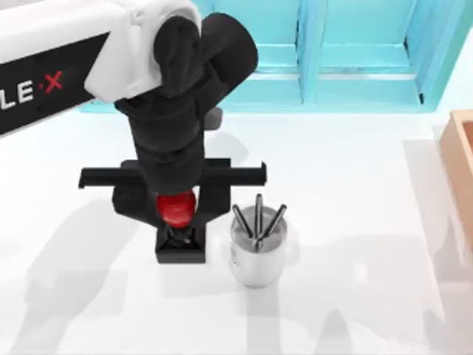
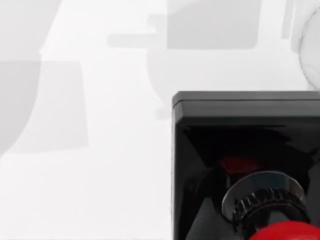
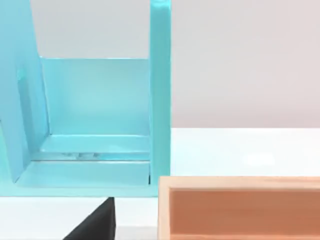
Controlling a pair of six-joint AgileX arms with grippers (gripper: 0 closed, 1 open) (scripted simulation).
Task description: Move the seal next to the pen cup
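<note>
From above, my left claw [image 1: 177, 222] hangs over the table [image 1: 355, 192] a little left of centre, its black wrist and cross-bar covering most of what lies beneath. The seal [image 1: 176, 207] shows as a glossy red knob right under the wrist, with its black square base [image 1: 179, 248] poking out at six o'clock from the knob. I cannot tell how wide the fingers are set, or whether they grip the red knob or merely hover round it; the wrist hides them.

The cup [image 1: 256, 255], silver with three dark pens standing in it, sits at about four o'clock from the knob, just beside the black base with a narrow strip of table between them.

In the left wrist view the seal's base [image 2: 245, 130] rests on the white table [image 2: 100, 175], a metal collar [image 2: 262, 192] above it and the red knob [image 2: 290, 232] at the edge.

A turquoise shelf [image 1: 355, 52] stands at twelve o'clock, a wooden box [image 1: 460, 148] at three.
</note>
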